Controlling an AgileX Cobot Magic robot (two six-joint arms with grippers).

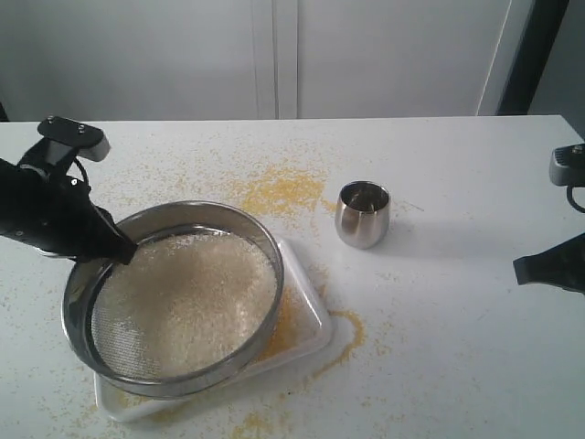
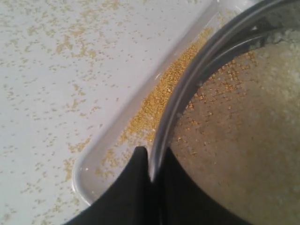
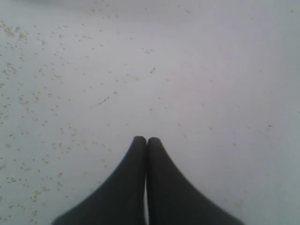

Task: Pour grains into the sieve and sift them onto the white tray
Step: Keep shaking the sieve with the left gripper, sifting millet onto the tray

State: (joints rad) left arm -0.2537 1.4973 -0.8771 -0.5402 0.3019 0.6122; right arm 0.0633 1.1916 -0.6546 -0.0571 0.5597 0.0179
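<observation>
The left gripper (image 1: 124, 250) clamps the left rim of the sieve (image 1: 203, 208), which sits over the white tray (image 1: 309, 322) at near left (pale grains (image 1: 187, 297) inside). The right gripper (image 1: 519, 268) is pressed closed, empty, at the right edge.

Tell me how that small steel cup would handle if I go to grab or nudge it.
The steel cup looks polished, so a grip might slip on its wall. It stands upright and tapers to a rounded bottom, so a sideways push could tip it, and it may then roll. Probably rigid and light; whether anything is inside I cannot tell.
</observation>
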